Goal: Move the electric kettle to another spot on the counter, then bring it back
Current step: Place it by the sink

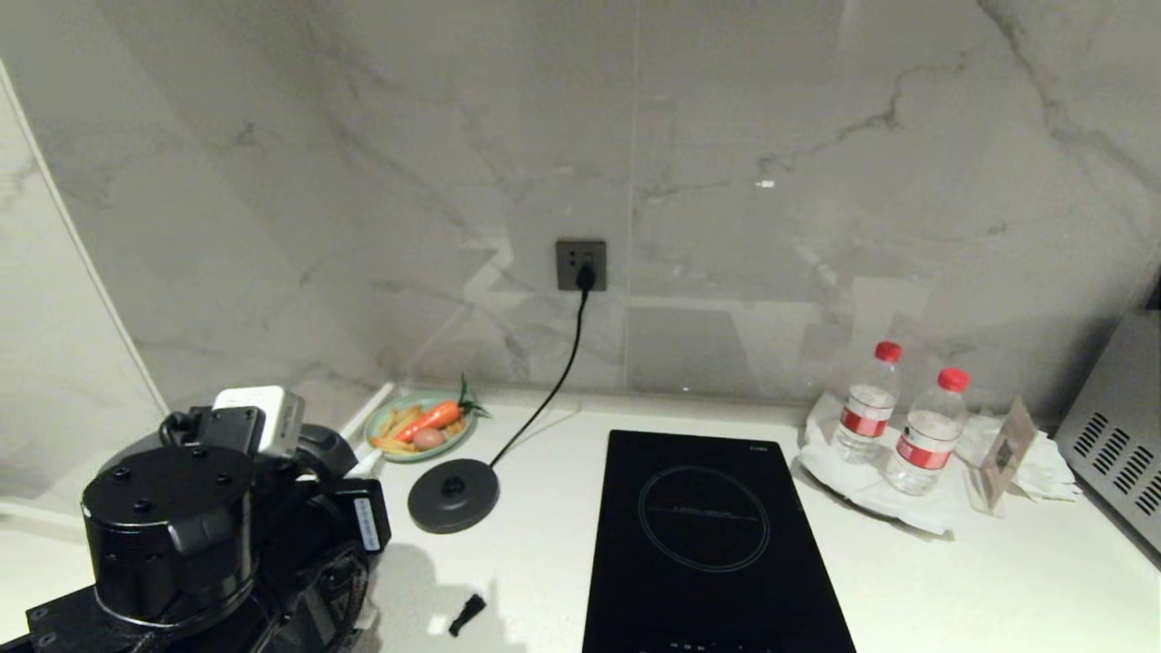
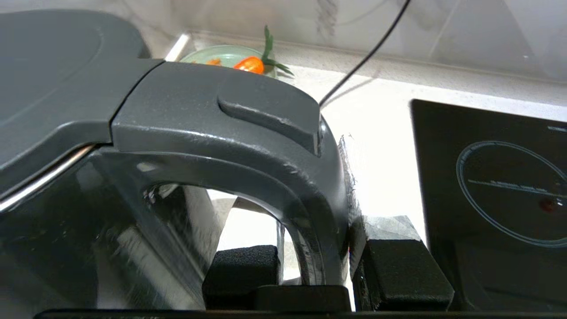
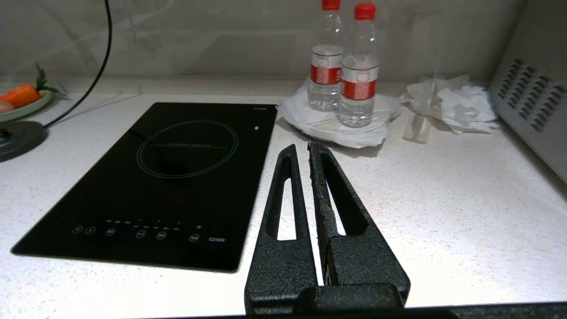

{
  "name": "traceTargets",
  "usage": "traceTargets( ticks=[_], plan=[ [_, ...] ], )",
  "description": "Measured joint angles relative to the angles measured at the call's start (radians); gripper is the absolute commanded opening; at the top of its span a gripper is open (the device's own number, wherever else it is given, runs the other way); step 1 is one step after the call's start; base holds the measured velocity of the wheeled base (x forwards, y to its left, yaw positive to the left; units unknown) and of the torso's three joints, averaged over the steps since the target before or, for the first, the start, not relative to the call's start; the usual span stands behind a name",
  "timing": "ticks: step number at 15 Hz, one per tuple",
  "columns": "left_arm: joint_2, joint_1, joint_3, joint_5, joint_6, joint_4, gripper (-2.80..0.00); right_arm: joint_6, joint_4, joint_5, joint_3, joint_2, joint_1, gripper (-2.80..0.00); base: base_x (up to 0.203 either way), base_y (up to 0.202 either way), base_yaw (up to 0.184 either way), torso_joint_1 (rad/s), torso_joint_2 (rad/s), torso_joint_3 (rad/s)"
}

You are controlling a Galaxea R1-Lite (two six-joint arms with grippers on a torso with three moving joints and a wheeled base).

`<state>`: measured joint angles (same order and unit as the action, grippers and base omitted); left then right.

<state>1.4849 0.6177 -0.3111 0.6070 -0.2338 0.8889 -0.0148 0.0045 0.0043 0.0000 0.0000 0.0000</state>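
Observation:
The left wrist view is filled by the electric kettle (image 2: pixel 66 212), with its glossy black body, flat grey lid and curved handle (image 2: pixel 248 133). My left gripper (image 2: pixel 319 266) is shut on the upright part of that handle, one finger inside the loop and one outside. In the head view my left arm (image 1: pixel 168 535) at the lower left hides most of the kettle, which is left of its bare round base disc (image 1: pixel 453 494). My right gripper (image 3: pixel 301 148) hangs shut and holds nothing, above the white counter (image 3: pixel 443 199) just right of the hob (image 3: pixel 177 177).
The base's cord (image 1: pixel 562 363) runs up to a wall socket (image 1: pixel 580 265). A green plate with a carrot (image 1: pixel 422 426) sits at the back left. Two water bottles (image 1: pixel 907 422) on a white plate, crumpled paper and a grey appliance (image 1: pixel 1120 435) are at the right. A small black piece (image 1: pixel 467 615) lies near the front.

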Motion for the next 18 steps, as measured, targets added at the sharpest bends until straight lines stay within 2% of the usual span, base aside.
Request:
traceTargets(
  ticks=[18],
  plan=[
    [-0.024, -0.001, -0.001, 0.000, 0.003, -0.003, -2.80, 0.000, 0.000, 0.000, 0.000, 0.000, 0.000, -2.80, -0.002, -0.008, 0.175, 0.002, 0.00, 0.002]
  ],
)
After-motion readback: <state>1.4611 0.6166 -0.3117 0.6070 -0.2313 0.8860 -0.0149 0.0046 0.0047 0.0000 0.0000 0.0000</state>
